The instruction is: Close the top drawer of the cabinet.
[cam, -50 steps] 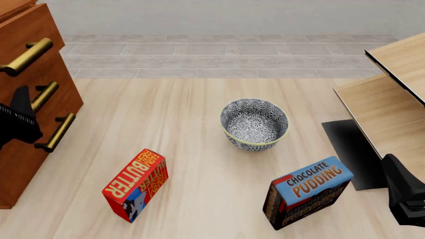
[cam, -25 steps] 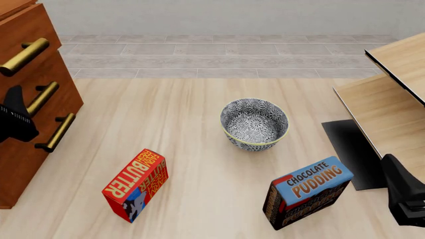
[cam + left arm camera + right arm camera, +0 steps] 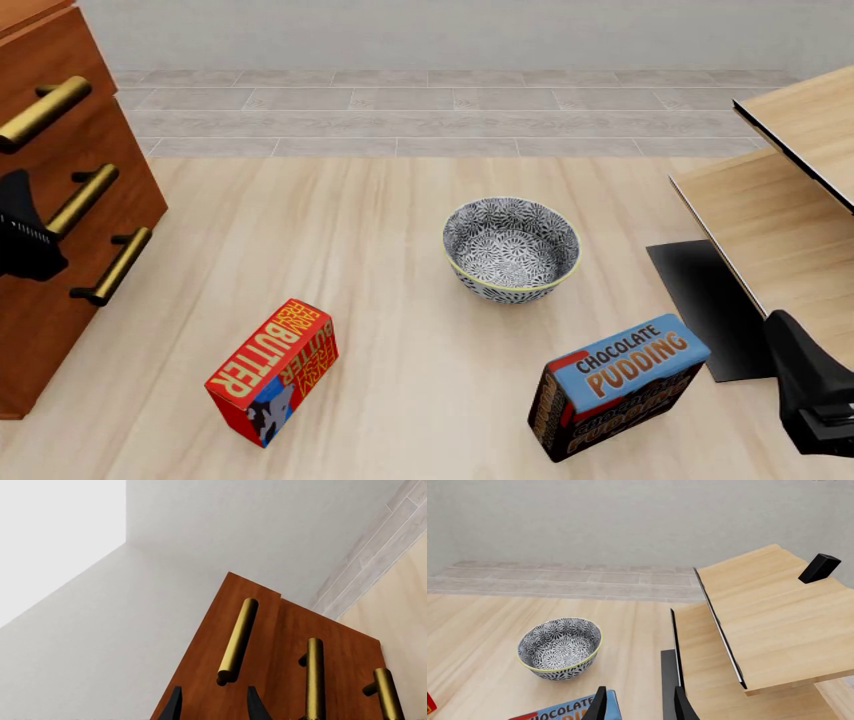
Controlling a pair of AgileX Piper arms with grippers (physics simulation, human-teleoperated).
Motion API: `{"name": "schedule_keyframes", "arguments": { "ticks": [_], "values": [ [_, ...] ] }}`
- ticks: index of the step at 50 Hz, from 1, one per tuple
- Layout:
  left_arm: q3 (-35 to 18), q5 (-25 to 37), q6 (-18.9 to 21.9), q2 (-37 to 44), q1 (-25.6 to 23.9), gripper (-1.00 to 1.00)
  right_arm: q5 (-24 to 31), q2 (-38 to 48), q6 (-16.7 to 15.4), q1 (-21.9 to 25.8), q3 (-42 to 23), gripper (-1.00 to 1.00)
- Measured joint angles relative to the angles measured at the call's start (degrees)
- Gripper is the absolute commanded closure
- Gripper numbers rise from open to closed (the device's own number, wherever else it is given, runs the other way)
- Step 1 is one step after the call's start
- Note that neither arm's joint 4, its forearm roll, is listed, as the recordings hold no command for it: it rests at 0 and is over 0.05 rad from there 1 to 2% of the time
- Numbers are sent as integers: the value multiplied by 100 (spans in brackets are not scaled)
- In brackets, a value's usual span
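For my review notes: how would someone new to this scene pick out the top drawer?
Look to the table's left edge, where the reddish-brown cabinet stands. Its front carries three brass bar handles stacked one above another. The top drawer is the one behind the uppermost handle, and in the left wrist view its front juts forward of the two drawers below.
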Motion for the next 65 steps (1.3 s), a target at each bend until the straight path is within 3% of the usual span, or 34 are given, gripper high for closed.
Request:
{"name": "schedule_keyframes", "arguments": {
  "ticks": [65],
  "values": [
    [74,-11,4,-142,514,-100,73,-3,-56,131,1,-100]
  ]
}}
